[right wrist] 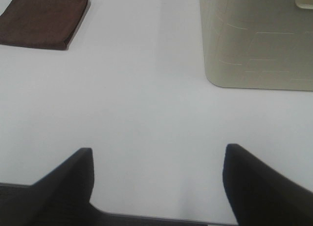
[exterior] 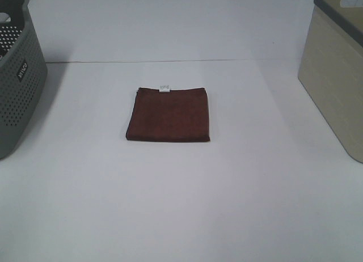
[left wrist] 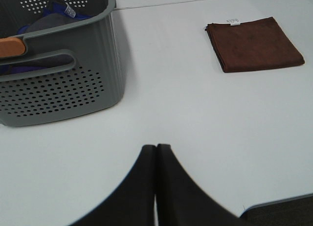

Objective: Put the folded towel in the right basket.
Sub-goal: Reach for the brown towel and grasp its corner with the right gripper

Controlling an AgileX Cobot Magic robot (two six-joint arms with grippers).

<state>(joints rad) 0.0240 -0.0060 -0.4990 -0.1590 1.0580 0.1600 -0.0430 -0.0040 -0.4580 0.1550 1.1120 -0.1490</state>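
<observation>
A folded dark brown towel [exterior: 169, 114] with a small white tag lies flat in the middle of the white table. It also shows in the left wrist view [left wrist: 253, 44] and the right wrist view [right wrist: 43, 18]. The beige right basket [exterior: 336, 63] stands at the table's right edge; its wall shows in the right wrist view [right wrist: 257, 37]. My left gripper [left wrist: 156, 150] is shut and empty, well above the table near the front edge. My right gripper [right wrist: 157, 155] is open and empty, also near the front edge. Neither gripper shows in the exterior view.
A grey perforated basket [exterior: 17, 75] stands at the left edge; in the left wrist view [left wrist: 58, 74] it holds blue cloth and an orange item. The white table [exterior: 181, 205] ends near both grippers at the front.
</observation>
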